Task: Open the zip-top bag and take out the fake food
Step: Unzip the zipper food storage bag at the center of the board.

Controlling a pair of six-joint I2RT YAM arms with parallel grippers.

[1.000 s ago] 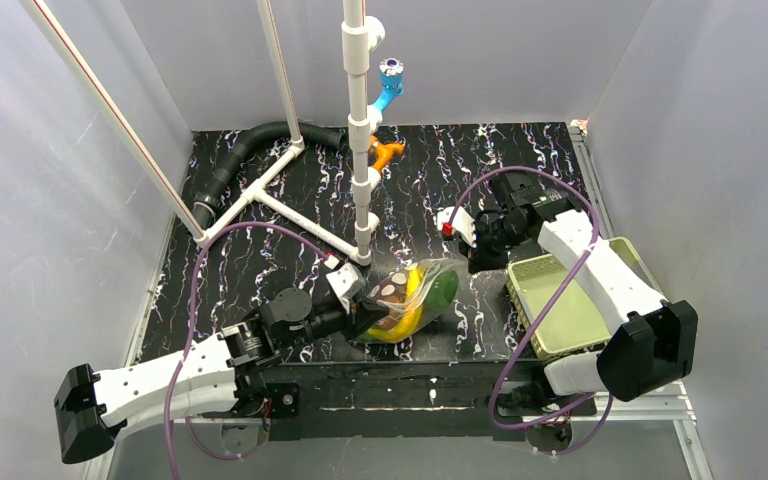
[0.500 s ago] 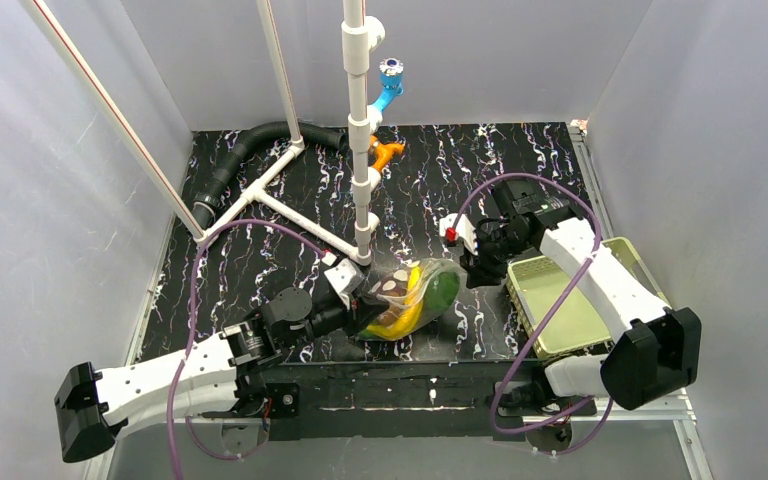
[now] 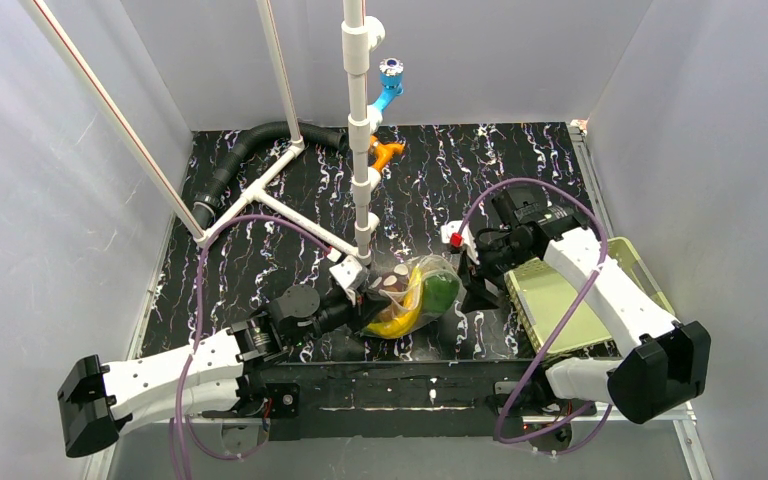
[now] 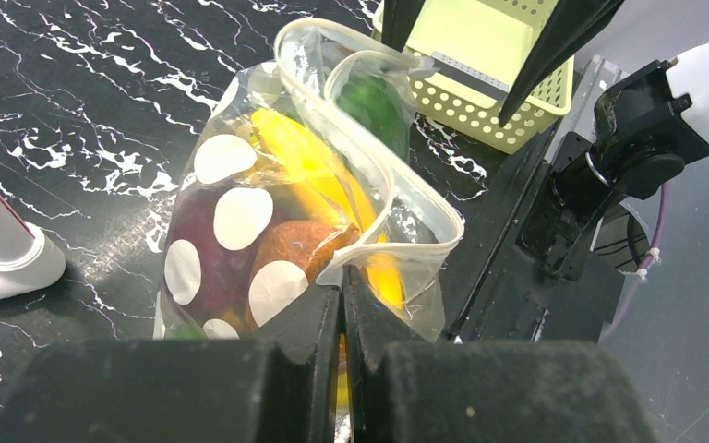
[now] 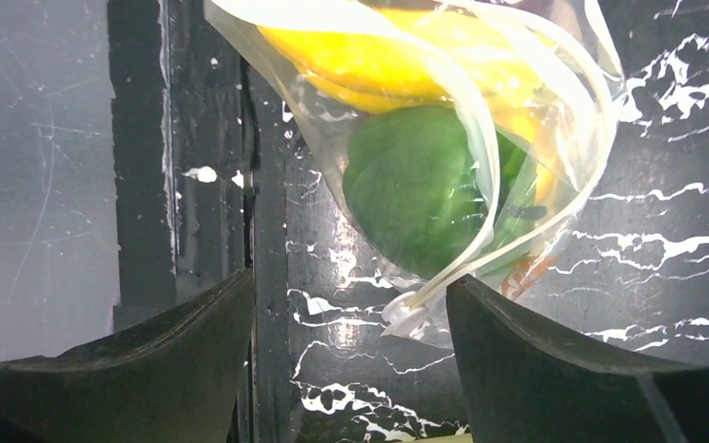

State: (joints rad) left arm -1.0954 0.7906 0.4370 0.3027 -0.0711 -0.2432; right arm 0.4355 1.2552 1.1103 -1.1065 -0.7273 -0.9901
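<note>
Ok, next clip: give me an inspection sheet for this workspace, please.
Surface: black tabletop with white veining.
Job's things: zip-top bag near the front edge, mouth gaping; yellow fake banana and green fake vegetable inside it.
Clutter: yellow-green mesh basket right of the bag; white pipe frame, black hose, blue fitting and orange fitting at the back.
Grippers: left gripper shut on the bag's rim; right gripper open, jaws either side of the bag's green end.
Cables: purple cable looped over each arm.
Surroundings: plain grey walls on three sides.
</note>
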